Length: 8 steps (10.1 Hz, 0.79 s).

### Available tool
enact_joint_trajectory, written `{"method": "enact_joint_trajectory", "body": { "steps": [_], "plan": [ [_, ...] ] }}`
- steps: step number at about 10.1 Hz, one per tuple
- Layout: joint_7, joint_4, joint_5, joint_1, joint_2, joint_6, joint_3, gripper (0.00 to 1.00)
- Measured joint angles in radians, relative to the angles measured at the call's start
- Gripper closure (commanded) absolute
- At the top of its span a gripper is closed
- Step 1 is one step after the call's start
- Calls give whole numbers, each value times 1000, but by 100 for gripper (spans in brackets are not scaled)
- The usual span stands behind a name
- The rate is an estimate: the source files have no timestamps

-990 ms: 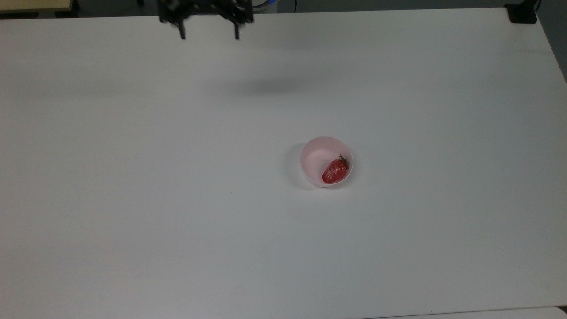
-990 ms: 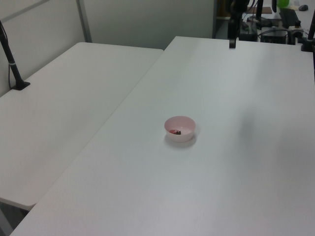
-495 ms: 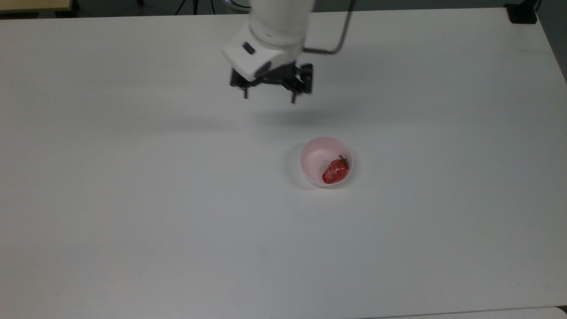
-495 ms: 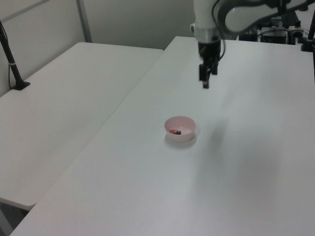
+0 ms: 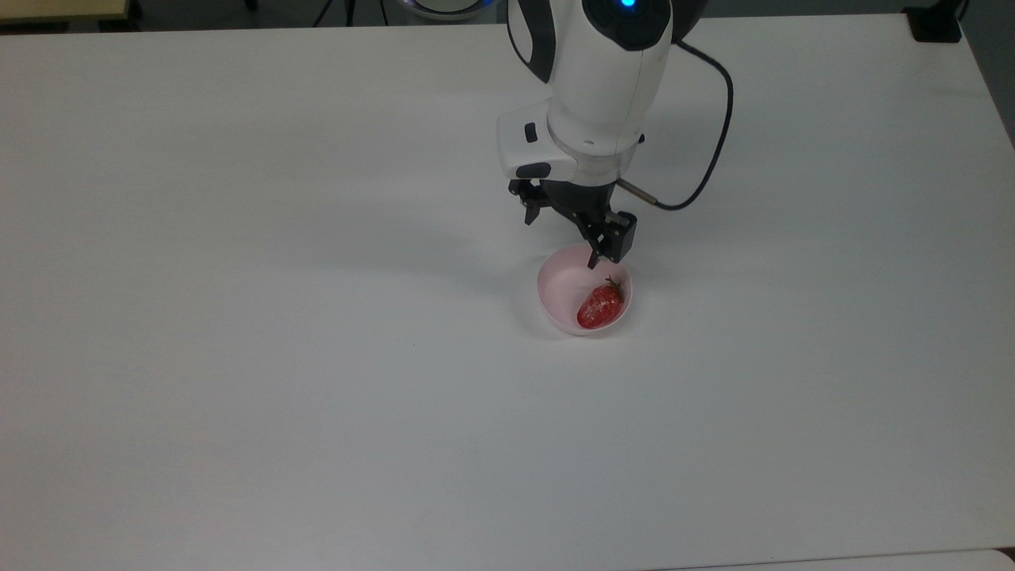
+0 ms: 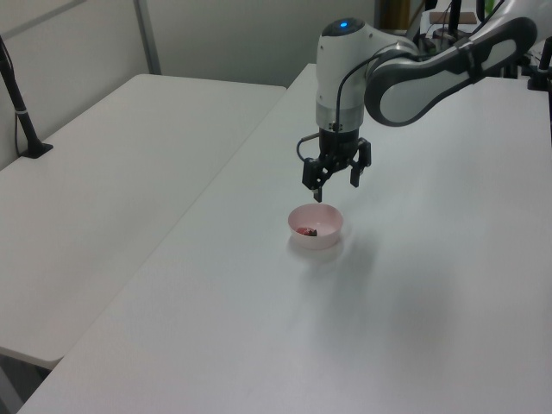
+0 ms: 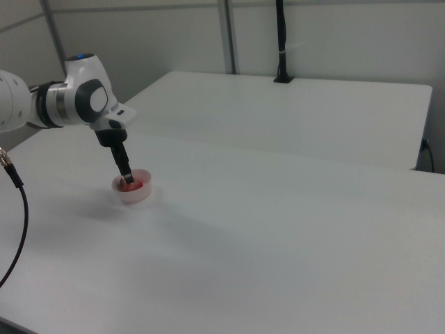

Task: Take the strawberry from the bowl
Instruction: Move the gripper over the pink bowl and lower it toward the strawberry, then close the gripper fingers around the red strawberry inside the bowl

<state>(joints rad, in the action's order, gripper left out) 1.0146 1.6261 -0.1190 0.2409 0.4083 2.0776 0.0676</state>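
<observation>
The small glossy red strawberry (image 5: 599,306) with whitish speckles and a dark green leafy cap is seen lying inside the small round pale pink plastic bowl (image 5: 558,279), against the wall at the top view's lower right, its cap turned toward the top view's upper right; nothing is touching it. The bowl is set on the wide white table (image 5: 238,357), with a second white table (image 6: 112,172) standing beside it. The black two-finger gripper (image 6: 335,184) of the white arm is held above the bowl, its fingers spread apart with nothing between them, as is shown most plainly in the left view. In the top view one fingertip (image 5: 591,262) is seen over the bowl's far rim, just short of the leafy cap. The approach can therefore be judged as nearly finished, while the pick itself is not yet begun: the gripper is yet to be lowered around the fruit, closed on it, and raised clear of the bowl.
</observation>
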Motion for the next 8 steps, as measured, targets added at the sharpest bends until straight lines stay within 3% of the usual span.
{"method": "enact_joint_trajectory", "body": {
  "steps": [1, 3, 5, 8],
  "plan": [
    [108, 0, 0, 1, 18, 34, 0, 26],
    [233, 0, 16, 5, 57, 93, 0, 26],
    [255, -19, 71, 11, 111, 140, 0, 26],
    [268, -42, 76, 12, 137, 172, 0, 25]
  ]
}}
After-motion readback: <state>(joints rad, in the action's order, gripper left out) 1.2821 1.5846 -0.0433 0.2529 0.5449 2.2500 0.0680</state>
